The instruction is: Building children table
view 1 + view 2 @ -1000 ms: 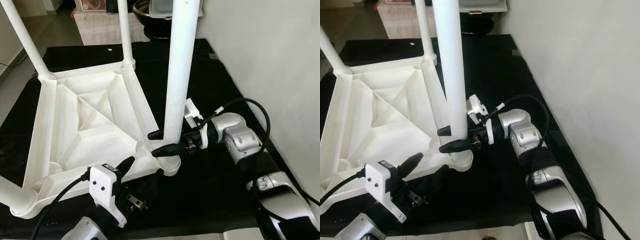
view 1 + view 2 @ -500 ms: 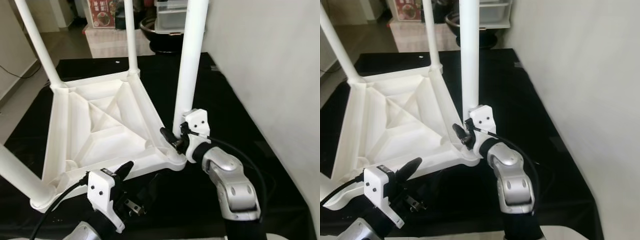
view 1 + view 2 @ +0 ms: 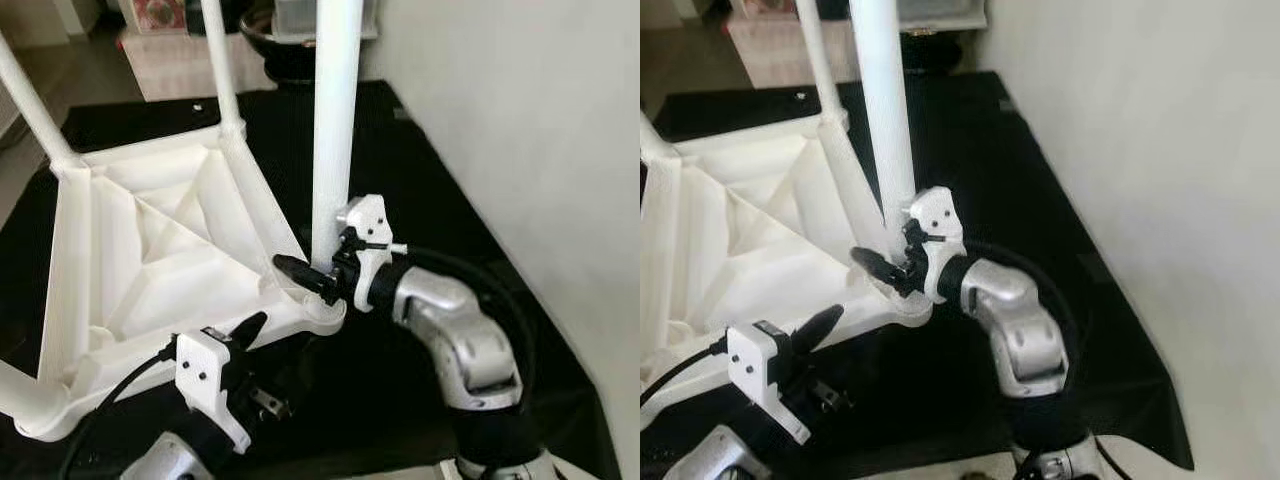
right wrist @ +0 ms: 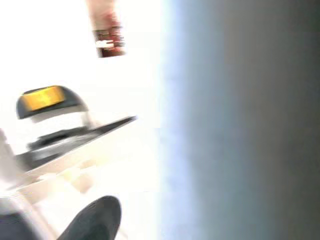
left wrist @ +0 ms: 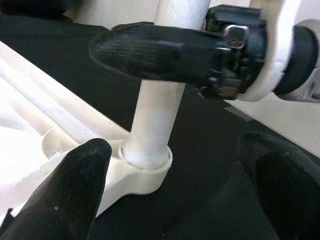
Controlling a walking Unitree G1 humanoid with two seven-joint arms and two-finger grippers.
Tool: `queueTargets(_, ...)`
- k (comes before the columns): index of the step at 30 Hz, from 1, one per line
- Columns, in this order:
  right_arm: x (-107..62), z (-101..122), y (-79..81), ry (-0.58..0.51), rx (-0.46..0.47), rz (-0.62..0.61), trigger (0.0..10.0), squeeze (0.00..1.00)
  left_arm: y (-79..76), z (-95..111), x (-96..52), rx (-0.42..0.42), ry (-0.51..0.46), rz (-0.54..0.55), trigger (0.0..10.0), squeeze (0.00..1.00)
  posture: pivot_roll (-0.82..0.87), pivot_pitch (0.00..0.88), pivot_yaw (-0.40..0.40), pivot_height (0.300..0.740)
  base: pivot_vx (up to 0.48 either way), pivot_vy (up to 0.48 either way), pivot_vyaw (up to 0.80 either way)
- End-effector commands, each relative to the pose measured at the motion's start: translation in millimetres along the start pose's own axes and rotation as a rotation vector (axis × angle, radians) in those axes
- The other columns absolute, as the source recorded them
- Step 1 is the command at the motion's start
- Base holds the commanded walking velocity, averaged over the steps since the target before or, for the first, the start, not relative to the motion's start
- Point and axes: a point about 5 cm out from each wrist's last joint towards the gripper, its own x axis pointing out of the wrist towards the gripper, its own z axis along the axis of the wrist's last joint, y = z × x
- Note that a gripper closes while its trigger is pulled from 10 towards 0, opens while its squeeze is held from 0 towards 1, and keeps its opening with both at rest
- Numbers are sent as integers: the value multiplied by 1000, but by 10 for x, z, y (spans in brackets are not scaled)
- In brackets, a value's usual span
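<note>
Right gripper (image 3: 318,270) around smooth round table leg (image 3: 334,130)

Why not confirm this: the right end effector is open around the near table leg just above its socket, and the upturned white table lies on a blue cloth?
Wrong on the cloth: it is black, as the left eye view shows. The right end effector is open around the leg just above its socket on the upturned table.
</note>
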Motion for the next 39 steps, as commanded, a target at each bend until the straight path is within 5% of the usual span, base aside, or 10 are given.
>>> queueTargets(1, 27, 24, 170, 0, -3, 186, 10000, 1000, 3, -14, -7, -3, 9, 2, 10000, 0, 51, 147, -44, 740, 0, 0, 0)
queueTargets(6, -141, -64, 363, 70, -70, 405, 10000, 1000, 7, -10, 5, -2, 3, 12, 10000, 0, 48, 146, -46, 740, 0, 0, 0)
queueTargets(12, -142, -239, 193, 157, -74, 249, 10000, 961, 15, -13, 24, 1, 2, 7, 10000, 0, 34, 139, -42, 740, 0, 0, 0)
queueTargets(13, -153, -369, 0, 224, -89, 93, 10000, 827, 20, -16, 37, 6, 4, 4, 10000, 0, 30, 135, -40, 740, 0, 0, 0)
queueTargets(14, -189, -472, -159, 268, -88, -36, 10000, 537, 25, -17, 46, 12, 6, 2, 10000, 0, 26, 134, -40, 740, 0, 0, 0)
queueTargets(15, -221, -529, -249, 291, -85, -102, 10000, 537, 29, -19, 52, 15, 8, 1, 10000, 0, 24, 133, -40, 740, 0, 0, 0)
queueTargets(16, -248, -542, -275, 287, -71, -113, 10000, 318, 34, -20, 57, 21, 11, 0, 10000, 0, 17, 129, -40, 740, 0, 0, 0)
queueTargets(19, -260, -539, -275, 278, -59, -106, 10000, 318, 36, -21, 61, 25, 13, 0, 10000, 0, 17, 129, -40, 740, 0, 0, 0)
queueTargets(20, -294, -531, -263, 263, -49, -85, 10000, 8, 40, -21, 67, 32, 15, -3, 10000, 0, 8, 126, -37, 740, 0, 0, 0)
queueTargets(39, -682, -680, -229, -12, 110, -386, 10000, 0, 235, -21, 133, 139, 70, 109, 10000, 0, 4, 109, -20, 740, 0, 0, 0)
